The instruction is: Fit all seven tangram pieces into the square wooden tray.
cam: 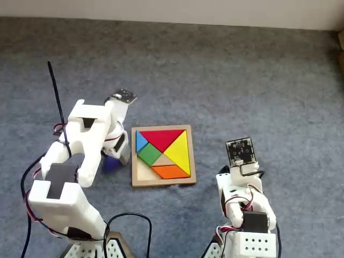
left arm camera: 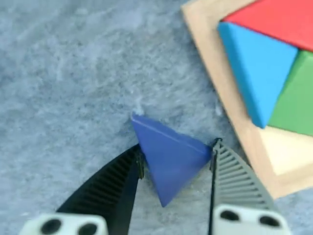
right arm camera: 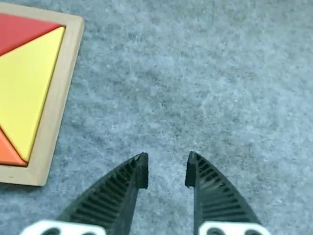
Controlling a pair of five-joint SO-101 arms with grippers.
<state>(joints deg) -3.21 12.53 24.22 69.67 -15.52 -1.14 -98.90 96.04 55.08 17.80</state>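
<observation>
Tray (cam: 161, 183) holds five pieces, bare gap (cam: 142, 171) at near-left corner. Left gripper (left arm camera: 176, 155) clamped on dark blue triangle (left arm camera: 166, 142), just left of tray. Right gripper (right arm camera: 166, 170) parted, holding nothing, over table (cam: 242, 80) right of tray. Risk: triangle pinched on slanted edges, could twist or snag rim entering.

Overhead and two wrist cameras
High view overlooks the tabletop (cam: 242, 80); close wrist views each catch one side of the wooden tray (cam: 192, 156).
</observation>
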